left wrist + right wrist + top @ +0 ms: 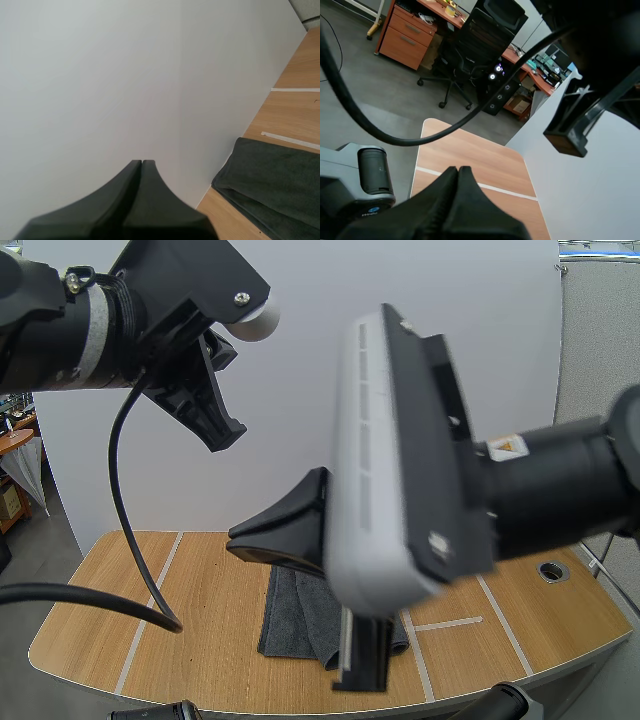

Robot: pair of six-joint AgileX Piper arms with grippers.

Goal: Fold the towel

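Two arms above a table, seen from behind and from each wrist.

Left gripper – high over the table's left half, well clear of the towel. In its wrist view the fingers lie pressed together as one dark wedge, closed on nothing, facing a white wall.

Right gripper – above the middle of the table, over the towel's far edge. Its fingers likewise meet as a single wedge, empty, pointing toward the table's left end.

The towel, dark grey, lies flat in layers on the wood between two white tape lines, near the foot of the wall; neither gripper touches it.
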